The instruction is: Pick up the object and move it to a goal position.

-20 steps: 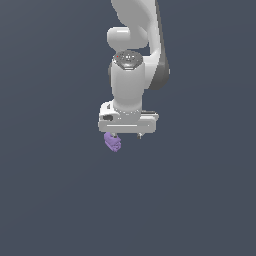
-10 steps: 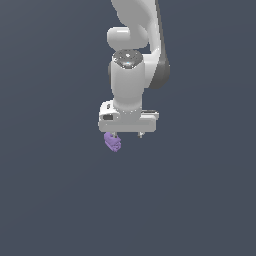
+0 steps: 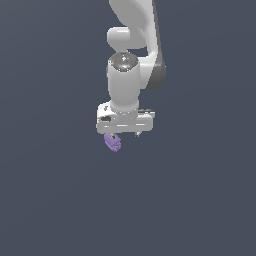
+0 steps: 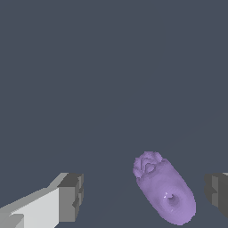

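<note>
The object (image 3: 112, 142) is a tiny light-purple lumpy piece, just under the white gripper (image 3: 125, 135) toward the exterior view's left. In the wrist view the object (image 4: 164, 190) is an elongated purple lump with a knobbly end. It lies between the two dark finger pads (image 4: 71, 197) of the gripper (image 4: 144, 195), nearer the other pad. A gap shows on each side of the object. The jaws stand wide apart, so the gripper is open and straddles the object without touching it.
A plain dark grey-blue surface (image 3: 50, 200) fills both views. The white arm (image 3: 132, 30) rises straight up from the gripper to the frame's upper edge. No other objects or edges show.
</note>
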Controlling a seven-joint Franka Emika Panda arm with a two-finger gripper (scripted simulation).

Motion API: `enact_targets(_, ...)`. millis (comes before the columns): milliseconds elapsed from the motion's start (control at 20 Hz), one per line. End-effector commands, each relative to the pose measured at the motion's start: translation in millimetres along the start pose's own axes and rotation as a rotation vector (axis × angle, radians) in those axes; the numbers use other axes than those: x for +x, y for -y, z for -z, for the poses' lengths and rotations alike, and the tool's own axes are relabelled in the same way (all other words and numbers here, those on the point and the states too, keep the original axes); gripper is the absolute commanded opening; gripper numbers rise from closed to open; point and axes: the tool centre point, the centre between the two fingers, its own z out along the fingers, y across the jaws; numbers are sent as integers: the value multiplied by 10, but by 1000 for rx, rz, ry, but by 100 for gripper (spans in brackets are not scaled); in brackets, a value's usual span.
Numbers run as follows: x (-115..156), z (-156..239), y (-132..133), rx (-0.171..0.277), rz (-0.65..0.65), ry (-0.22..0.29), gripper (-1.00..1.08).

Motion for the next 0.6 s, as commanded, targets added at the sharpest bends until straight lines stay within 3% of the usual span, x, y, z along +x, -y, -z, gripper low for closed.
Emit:
enact_targets(0,-34,-37,-41,0,35,3,100)
enact_targets(550,-259,-256,-276,5,261,21,100)
